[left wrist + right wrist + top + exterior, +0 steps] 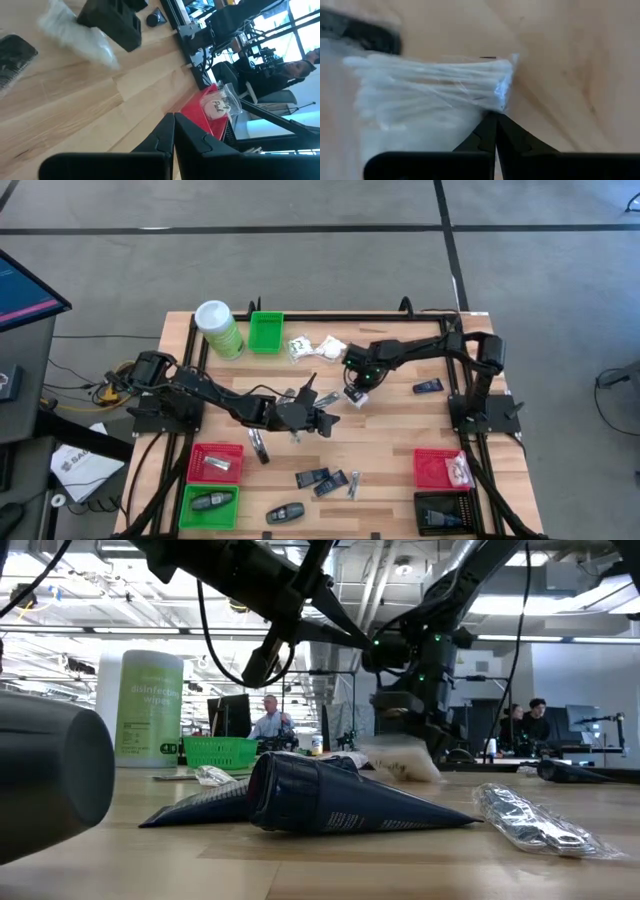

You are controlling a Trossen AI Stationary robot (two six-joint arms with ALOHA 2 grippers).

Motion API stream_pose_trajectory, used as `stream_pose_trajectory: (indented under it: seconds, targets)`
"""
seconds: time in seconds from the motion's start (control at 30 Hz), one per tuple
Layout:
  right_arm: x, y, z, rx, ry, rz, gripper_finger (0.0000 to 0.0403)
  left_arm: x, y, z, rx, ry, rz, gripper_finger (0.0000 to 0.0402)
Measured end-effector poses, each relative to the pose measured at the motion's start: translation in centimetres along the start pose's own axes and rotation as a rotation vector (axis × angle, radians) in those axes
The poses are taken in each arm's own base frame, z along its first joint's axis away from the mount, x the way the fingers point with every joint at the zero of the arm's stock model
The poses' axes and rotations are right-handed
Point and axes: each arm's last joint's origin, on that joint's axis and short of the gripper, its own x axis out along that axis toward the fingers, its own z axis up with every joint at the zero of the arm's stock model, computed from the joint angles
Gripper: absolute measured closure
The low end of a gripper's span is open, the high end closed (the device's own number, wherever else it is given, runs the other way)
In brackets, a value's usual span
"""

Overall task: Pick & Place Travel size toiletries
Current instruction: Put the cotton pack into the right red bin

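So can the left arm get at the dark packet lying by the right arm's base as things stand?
Probably not: the dark packet lies past the right gripper and its arm, which cross the path, and the left gripper sits mid-table.

The bench is pale striped wood with a black frame. Bins come in red, green and black — the canister is light green, white-lidded. Packets are dark blue-black; sachets white.

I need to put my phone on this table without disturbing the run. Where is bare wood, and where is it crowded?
Bare wood lies between the red bin holding a clear packet and the dark packets at the front middle, and along the far edge right of the white sachets. The middle is crowded: the left gripper and the right gripper, shut on a cotton-swab packet.
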Motion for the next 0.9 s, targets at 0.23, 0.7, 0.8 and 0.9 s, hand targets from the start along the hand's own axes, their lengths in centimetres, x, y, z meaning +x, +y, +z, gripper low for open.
stream_pose_trajectory:
  seconds: [0.23,0.7,0.8,0.9]
  targets:
    - [-0.5,1.5,-1.4,-0.042,0.023,0.005,0.0403,0.0,0.4,-0.2,-0.037,0.014,0.025,0.0401]
    - [-0.3,3.3,-2.3,0.027,0.013,0.051,0.0403,0.0,2.3,-0.3,-0.341,0.003,0.091,0.0307]
    - [-0.3,3.5,-2.3,0.061,0.004,0.060,0.0403,0.1,2.4,-0.5,-0.381,0.002,0.095,0.0274]
    - [-0.3,3.7,-2.1,0.100,-0.012,0.083,0.0403,0.6,3.0,-1.1,-0.425,0.020,0.117,0.0250]
